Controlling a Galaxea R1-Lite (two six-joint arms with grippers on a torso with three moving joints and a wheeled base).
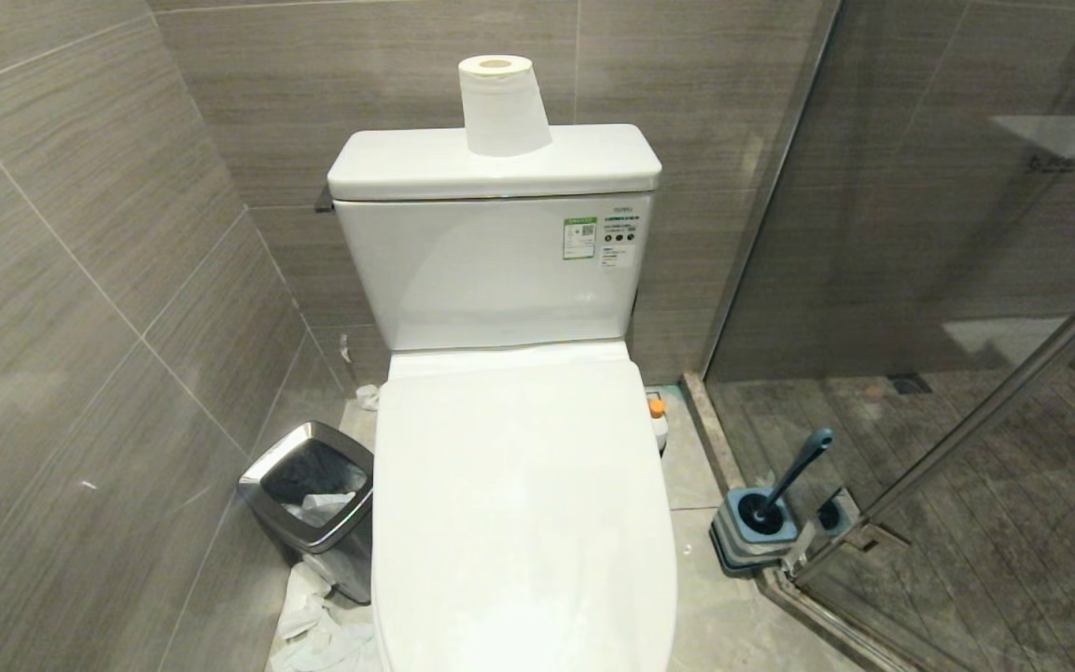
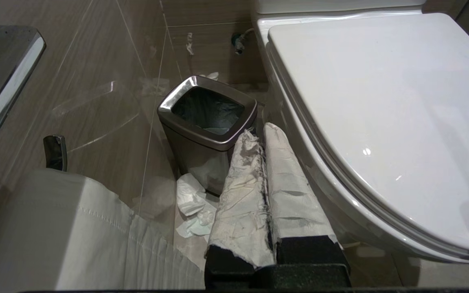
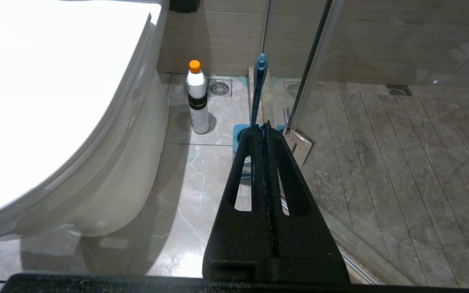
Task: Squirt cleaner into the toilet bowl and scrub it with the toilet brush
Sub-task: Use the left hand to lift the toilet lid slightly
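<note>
The toilet's white lid (image 1: 519,504) is down, so the inside of the toilet bowl (image 3: 108,183) is hidden and only its outer wall shows. The cleaner (image 1: 657,420), a white bottle (image 3: 198,101) with an orange cap, stands on the floor beside the toilet's right side. To its right, the toilet brush (image 1: 799,467) leans in its blue-and-grey holder (image 1: 757,532) by the glass door. My right gripper (image 3: 264,126) is shut and empty, well above the floor and facing the brush handle (image 3: 259,85). My left gripper (image 2: 260,131), its fingers wrapped in white, is shut and empty beside the toilet's left side.
A steel waste bin (image 1: 314,504) stands left of the toilet, with crumpled tissue (image 1: 314,625) on the floor in front of it. A toilet paper roll (image 1: 503,103) sits on the tank. A glass shower door (image 1: 967,280) closes off the right; tiled walls stand close on the left.
</note>
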